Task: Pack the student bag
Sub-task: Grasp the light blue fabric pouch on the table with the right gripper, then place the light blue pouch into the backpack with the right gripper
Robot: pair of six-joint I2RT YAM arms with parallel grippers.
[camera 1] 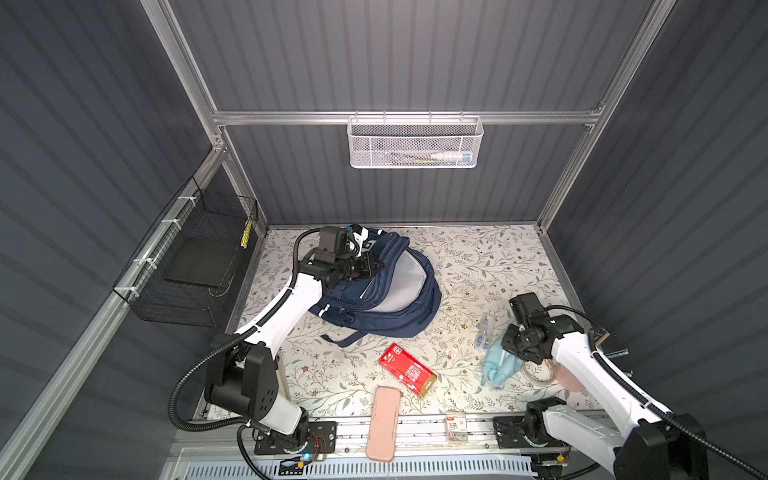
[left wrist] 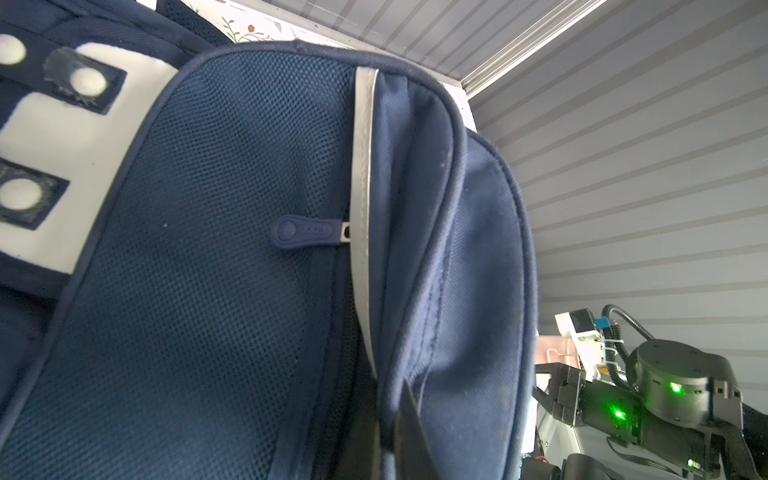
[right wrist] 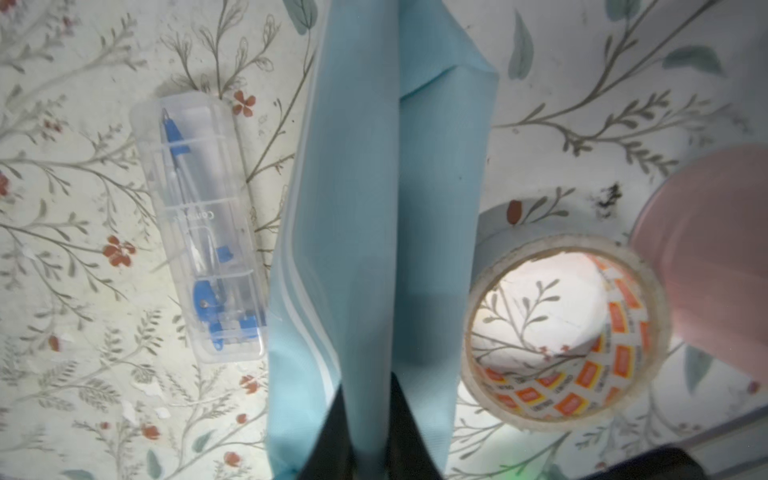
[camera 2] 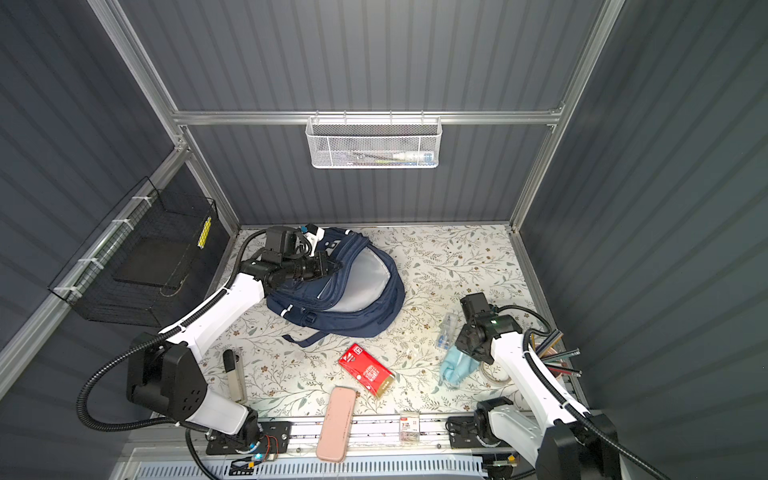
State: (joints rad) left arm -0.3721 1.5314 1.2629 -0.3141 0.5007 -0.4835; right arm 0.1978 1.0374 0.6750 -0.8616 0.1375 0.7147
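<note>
The student bag is a navy backpack lying at the back left of the floral table, its main compartment gaping with grey lining showing. My left gripper is shut on the piped rim of the student bag, with the fingertips pinching that edge. At the right, my right gripper points down and is shut on a fold of a small light-blue pouch.
A clear compass case lies beside the pouch, and a tape roll on its other side. A red box, a pink case and a small packet lie near the front. Pencils stand far right.
</note>
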